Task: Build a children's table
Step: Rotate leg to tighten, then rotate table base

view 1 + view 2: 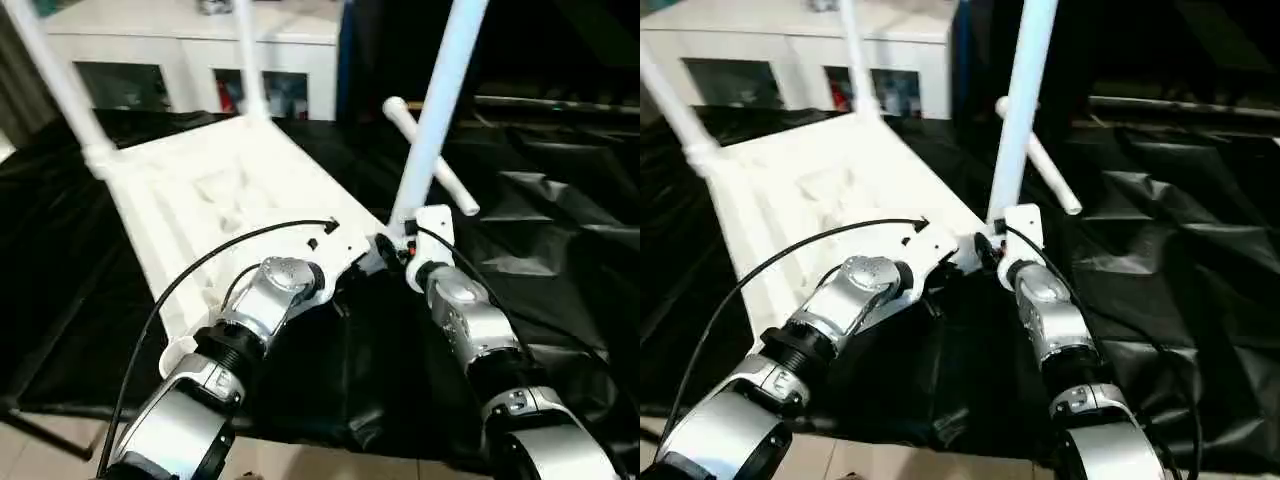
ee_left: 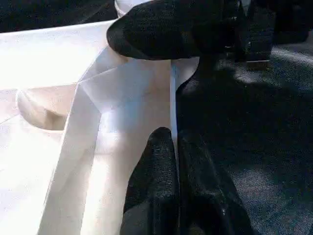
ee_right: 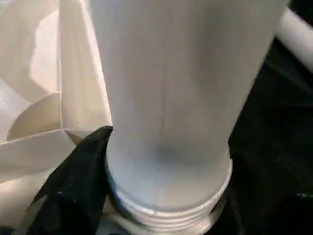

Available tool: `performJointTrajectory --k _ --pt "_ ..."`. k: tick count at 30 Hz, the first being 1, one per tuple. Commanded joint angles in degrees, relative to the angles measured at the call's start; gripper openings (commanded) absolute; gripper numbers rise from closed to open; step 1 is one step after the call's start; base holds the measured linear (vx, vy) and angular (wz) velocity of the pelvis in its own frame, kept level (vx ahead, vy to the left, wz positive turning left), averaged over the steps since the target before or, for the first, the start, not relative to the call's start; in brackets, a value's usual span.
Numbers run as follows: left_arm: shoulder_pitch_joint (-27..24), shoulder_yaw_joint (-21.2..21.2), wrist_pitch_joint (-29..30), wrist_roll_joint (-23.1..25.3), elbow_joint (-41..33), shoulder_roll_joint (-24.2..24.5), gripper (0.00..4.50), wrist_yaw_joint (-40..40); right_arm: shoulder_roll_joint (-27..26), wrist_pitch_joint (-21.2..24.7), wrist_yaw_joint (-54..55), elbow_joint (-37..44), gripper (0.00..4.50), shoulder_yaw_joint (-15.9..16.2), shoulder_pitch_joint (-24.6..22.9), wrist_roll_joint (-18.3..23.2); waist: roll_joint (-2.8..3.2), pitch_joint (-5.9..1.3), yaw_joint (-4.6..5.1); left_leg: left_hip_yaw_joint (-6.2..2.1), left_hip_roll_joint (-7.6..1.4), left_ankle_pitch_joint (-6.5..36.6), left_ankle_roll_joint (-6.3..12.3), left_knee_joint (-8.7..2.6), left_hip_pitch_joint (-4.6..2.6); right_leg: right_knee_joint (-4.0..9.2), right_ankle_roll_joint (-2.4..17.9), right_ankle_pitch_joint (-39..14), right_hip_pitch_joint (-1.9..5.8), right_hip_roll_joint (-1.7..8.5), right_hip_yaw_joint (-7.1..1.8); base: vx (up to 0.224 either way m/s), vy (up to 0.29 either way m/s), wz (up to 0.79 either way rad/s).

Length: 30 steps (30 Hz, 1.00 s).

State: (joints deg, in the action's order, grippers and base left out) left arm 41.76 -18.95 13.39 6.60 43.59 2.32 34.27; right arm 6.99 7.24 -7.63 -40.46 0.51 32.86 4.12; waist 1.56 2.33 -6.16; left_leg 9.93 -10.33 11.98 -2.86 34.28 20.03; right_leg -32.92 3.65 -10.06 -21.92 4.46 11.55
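The white tabletop [image 1: 220, 190] lies upside down on black cloth, ribs facing up. Two legs [image 1: 60, 80] [image 1: 250, 60] stand in its far corners. A third leg [image 1: 440, 110] stands upright at the near right corner, and its threaded end [image 3: 166, 210] shows just above the socket. My right gripper [image 1: 405, 245] sits around the base of that leg [image 3: 166, 98]. My left gripper [image 2: 172, 134] is shut on the thin rim wall of the tabletop [image 2: 127, 98] right beside that corner. A fourth leg [image 1: 440, 165] lies loose on the cloth behind the upright one.
A white cabinet [image 1: 200, 50] with glass doors stands behind the tabletop. Crumpled black cloth [image 1: 560, 230] covers the table to the right and in front. A black cable [image 1: 200, 270] loops over my left forearm.
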Motion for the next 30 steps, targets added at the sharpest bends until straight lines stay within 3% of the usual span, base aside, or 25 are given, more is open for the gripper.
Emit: performJointTrajectory --k 1,2,7,11,12,13,15,16,17,19,20,21,23,24,25,27,28,30 --pt "0.9 1.6 -5.5 -0.9 0.8 -0.4 0.00 -0.9 3.2 0.5 1.8 5.8 3.80 -1.6 -2.7 -1.3 -0.96 -3.80 -0.31 -1.32 -3.92 4.5 4.46 -3.51 -0.44 4.89 0.4 -15.3 3.04 6.45 -5.56 0.000 0.000 0.00" --pt "1.2 2.3 -6.2 -1.6 1.0 -0.7 0.45 -0.7 3.8 1.1 1.3 8.3 3.84 -2.0 -4.0 -1.2 -0.96 -3.91 -0.60 -1.29 -4.07 4.3 4.48 -3.47 -0.60 4.67 0.6 -14.4 2.98 6.53 -5.68 0.000 0.000 0.00" --pt "2.9 4.6 -8.3 -2.8 2.4 -1.7 0.94 -2.8 5.6 2.9 -0.2 16.6 3.84 -2.7 -8.4 -0.8 -0.84 -4.11 -1.21 -1.51 -4.50 0.9 5.99 -3.29 0.06 3.06 3.2 -6.7 3.26 6.54 -6.17 0.000 0.000 0.00" --pt "5.7 8.1 -11.0 -3.4 4.1 -1.4 1.06 -9.2 7.5 6.1 -1.9 24.4 3.84 -2.5 -12.6 -0.7 -1.00 -4.05 -1.58 -1.43 -4.02 1.6 6.68 -3.31 0.08 3.25 2.4 -7.3 3.52 6.35 -6.47 0.000 0.000 0.00" --pt "6.1 8.7 -11.1 -3.4 4.3 -1.0 1.36 -10.2 7.7 6.8 -2.2 25.9 3.84 -2.4 -13.3 -0.6 -1.05 -3.95 -1.49 -1.41 -3.83 1.9 6.85 -3.37 0.24 3.37 2.3 -8.2 3.54 6.37 -6.41 0.000 0.000 0.00" --pt "6.5 9.0 -11.4 -2.6 4.0 0.4 1.46 -11.6 7.9 6.5 -3.4 28.3 3.84 -2.1 -14.4 0.1 -0.67 -3.94 -1.46 -1.49 -3.72 2.1 6.70 -3.37 0.30 3.46 2.0 -9.1 3.58 6.31 -6.36 0.000 0.000 0.00" --pt "6.4 9.6 -10.9 -2.5 3.6 1.6 1.45 -11.9 7.4 6.1 -5.4 30.3 3.84 -2.2 -15.0 2.6 -0.90 -3.87 -1.22 -1.36 -3.60 3.2 6.95 -3.38 0.28 3.67 1.5 -10.0 3.57 6.29 -6.35 0.000 0.000 0.00" --pt "6.1 10.0 -10.7 -2.4 3.0 2.8 1.47 -11.9 6.9 6.0 -7.2 31.8 3.84 -2.3 -15.4 4.9 -0.67 -3.87 -0.88 -1.32 -3.32 4.1 6.97 -3.43 0.27 4.07 1.0 -11.9 3.56 6.17 -6.15 0.000 0.000 0.00" --pt "5.7 10.2 -10.4 -2.4 2.2 3.5 1.81 -11.8 6.7 6.1 -7.9 32.3 3.84 -2.3 -15.6 5.7 -0.73 -3.82 -0.69 -1.32 -3.37 4.3 6.85 -3.42 0.32 4.16 0.8 -12.4 3.51 6.15 -6.21 0.000 0.000 0.00" --pt "2.9 12.4 -8.2 -2.8 -3.9 7.3 1.87 -10.6 6.5 8.0 -11.9 33.8 3.84 -1.3 -16.6 8.6 -0.61 -3.81 -0.21 -1.65 -4.02 4.7 6.60 -3.65 0.36 3.83 1.5 -12.4 3.51 6.27 -6.13 0.000 0.000 0.00" --pt "1.4 13.4 -6.5 -3.0 -7.1 8.9 1.87 -10.3 7.1 8.8 -12.8 33.9 3.84 -0.7 -16.9 8.4 -0.84 -3.88 -0.17 -1.77 -4.35 4.6 6.38 -3.69 0.32 3.66 1.9 -11.9 3.55 6.50 -6.22 0.000 0.000 0.00" --pt "0.6 14.0 -5.5 -3.0 -9.0 9.8 1.87 -10.1 7.5 9.5 -13.3 34.0 3.84 -0.4 -17.1 8.2 -0.72 -3.76 0.08 -1.71 -4.27 4.4 6.36 -3.66 0.39 3.65 2.3 -11.7 3.39 6.37 -6.26 0.000 0.000 0.00" --pt "-1.6 15.5 -4.2 -3.2 -13.1 11.7 2.22 -10.6 8.5 11.5 -14.1 34.5 3.84 0.3 -17.5 7.2 -1.06 -3.67 0.14 -1.56 -4.30 4.4 5.49 -3.70 0.04 3.43 3.6 -11.8 3.18 6.34 -6.48 0.000 0.000 0.00" --pt "-3.9 17.0 -3.5 -2.5 -16.8 13.9 2.30 -11.8 8.9 12.6 -13.5 34.3 3.84 0.2 -17.7 6.2 -0.68 -3.68 0.07 -1.50 -4.24 4.1 5.19 -3.63 0.03 3.38 3.9 -11.9 3.09 6.34 -6.57 0.000 0.000 0.00" --pt "-6.6 18.7 -2.5 -1.7 -21.2 16.3 2.27 -13.6 9.3 13.3 -12.9 34.2 3.84 -0.2 -18.0 5.7 -1.04 -3.57 0.20 -1.56 -4.45 3.5 5.24 -3.73 0.27 3.13 4.4 -11.2 3.01 6.35 -6.68 0.000 0.000 0.00" --pt "-8.1 20.2 -1.4 -1.0 -23.3 17.6 2.35 -15.2 9.7 13.5 -13.4 34.6 3.84 0.2 -18.5 5.7 -1.00 -3.53 0.17 -1.38 -4.10 3.9 4.74 -3.64 0.03 3.25 4.0 -11.8 2.94 6.14 -6.67 0.000 0.000 0.00" --pt "-9.5 21.6 -0.2 -0.3 -25.0 18.7 2.69 -16.7 10.0 13.7 -13.9 35.0 3.84 0.5 -18.9 5.7 -0.82 -3.37 0.09 -1.31 -4.14 4.4 4.59 -3.69 -0.10 3.44 3.9 -12.5 2.78 6.15 -6.73 0.000 0.000 0.00" --pt "-12.0 24.2 2.4 1.6 -27.8 20.7 2.74 -19.0 10.8 14.7 -14.6 35.8 3.84 1.5 -19.6 5.5 -0.88 -3.10 0.24 -1.33 -4.10 5.0 4.69 -3.80 0.13 3.68 3.1 -13.1 2.86 5.97 -6.66 0.000 0.000 0.00"
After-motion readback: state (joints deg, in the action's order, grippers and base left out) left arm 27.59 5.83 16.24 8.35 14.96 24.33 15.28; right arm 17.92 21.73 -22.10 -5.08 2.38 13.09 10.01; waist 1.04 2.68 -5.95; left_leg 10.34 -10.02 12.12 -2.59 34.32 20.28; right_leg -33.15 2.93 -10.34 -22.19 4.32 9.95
